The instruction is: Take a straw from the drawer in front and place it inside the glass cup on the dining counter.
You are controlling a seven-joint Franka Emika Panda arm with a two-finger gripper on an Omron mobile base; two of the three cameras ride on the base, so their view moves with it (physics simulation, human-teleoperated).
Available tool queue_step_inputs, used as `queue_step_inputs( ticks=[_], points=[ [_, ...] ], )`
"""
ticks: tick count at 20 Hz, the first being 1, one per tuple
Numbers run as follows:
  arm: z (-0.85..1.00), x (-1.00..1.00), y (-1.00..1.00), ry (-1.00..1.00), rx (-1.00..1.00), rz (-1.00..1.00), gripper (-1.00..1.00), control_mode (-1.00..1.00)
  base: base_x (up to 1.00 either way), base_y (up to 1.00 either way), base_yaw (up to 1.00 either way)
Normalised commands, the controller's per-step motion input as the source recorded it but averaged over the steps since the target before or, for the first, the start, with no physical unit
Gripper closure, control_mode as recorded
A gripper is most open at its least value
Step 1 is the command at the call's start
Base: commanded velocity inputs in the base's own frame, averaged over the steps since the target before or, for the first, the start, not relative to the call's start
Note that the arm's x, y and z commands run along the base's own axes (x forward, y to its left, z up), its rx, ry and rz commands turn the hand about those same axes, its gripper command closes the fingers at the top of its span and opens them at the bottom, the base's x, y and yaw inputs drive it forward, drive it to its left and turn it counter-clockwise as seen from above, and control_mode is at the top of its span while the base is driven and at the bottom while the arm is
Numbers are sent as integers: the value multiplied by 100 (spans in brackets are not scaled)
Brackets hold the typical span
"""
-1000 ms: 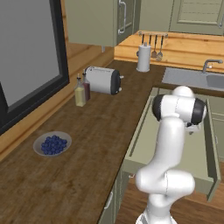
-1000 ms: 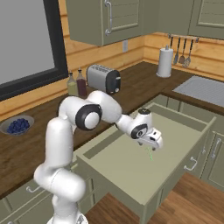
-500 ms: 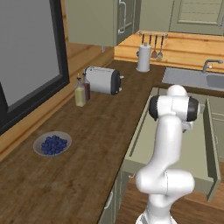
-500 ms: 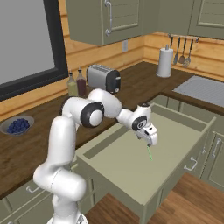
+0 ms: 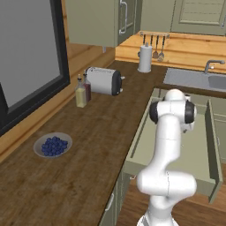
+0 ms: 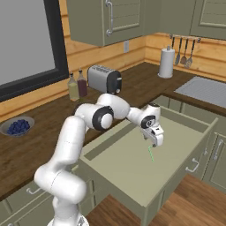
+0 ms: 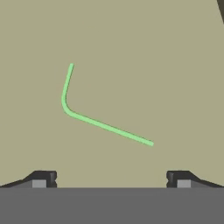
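Hand: the hand (image 6: 154, 140) hangs over the open drawer (image 6: 132, 170), fingers spread wide and holding nothing; in the hand view the two tips (image 7: 43, 178) sit far apart at the bottom edge.
Straw: the green straw (image 7: 94, 118) lies flat on the drawer floor, bent in an L, its short leg pointing to 12 o'clock and its long leg running toward 4 o'clock in the hand view. In the right base view it (image 6: 151, 154) shows just below the hand.
Drawer: wide, shallow, sage-green, pulled out from under the table (image 5: 88, 145); pale plain floor, low side walls (image 5: 212, 150).
Table: dark wood grain. On it stand a toaster (image 5: 104, 80), two bottles (image 5: 83, 91) just beside the toaster at its 8 o'clock, and a bowl of blueberries (image 5: 53, 145) well apart at the near end.
Far end: a paper towel roll (image 5: 145, 58) by the back wall, utensils (image 5: 156, 47) hanging on a rail above it, a sink (image 5: 201, 81) with a tap (image 5: 212, 64) at 3 o'clock of the roll.
Room: wood-plank walls, sage-green upper cabinets (image 6: 110, 20), a large dark-framed window (image 5: 26, 57) along the left wall.
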Motion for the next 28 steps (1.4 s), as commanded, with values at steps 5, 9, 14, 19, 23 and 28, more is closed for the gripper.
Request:
queue_step_inputs(
  ticks=[5,9,14,19,23,28],
  points=[
    [-33,32,-6,6,0,-7,-100,-100,0,0,0],
    [-34,6,0,0,0,-3,-100,-100,0,0,0],
    [-24,0,-2,-1,3,0,-100,-100,0,0,0],
    [-20,6,0,-1,0,0,-100,-100,0,0,0],
    [-29,14,0,-3,0,0,-100,-100,0,0,0],
    [-23,20,0,-4,0,0,-100,-100,0,0,0]
  ],
)
